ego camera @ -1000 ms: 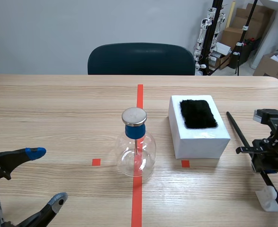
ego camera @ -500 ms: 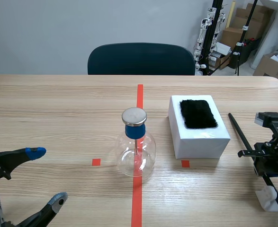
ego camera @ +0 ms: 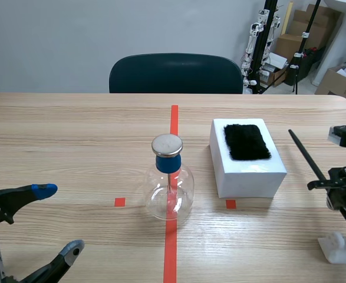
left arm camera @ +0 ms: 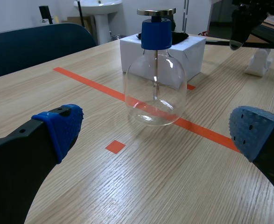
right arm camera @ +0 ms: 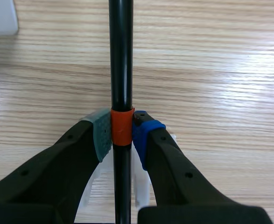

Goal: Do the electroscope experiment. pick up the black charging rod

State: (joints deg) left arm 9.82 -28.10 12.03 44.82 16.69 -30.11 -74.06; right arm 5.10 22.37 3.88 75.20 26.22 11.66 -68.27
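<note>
One rod, already in grip: black charging rod (right arm camera: 121, 56) clamped btw pads (right arm camera: 101, 133) of right hand (right arm camera: 122, 133) at its orange band (right arm camera: 121, 127), fingers closed on it. Rod tilted, far tip pointing away from robot, to the right of white box (ego camera: 246, 171). Looks lifted off its white stand (ego camera: 338, 246), which sits just under the hand on tabletop (ego camera: 72, 130). Step: pickup near done, lift phase. Next prob needs a clean raise w/o snagging stand, then over to fur pad (ego camera: 247, 141). Left hand (ego camera: 58, 220) open, holding nothing, well apart from rod; electroscope flask (ego camera: 169, 191) ahead of it.
</note>
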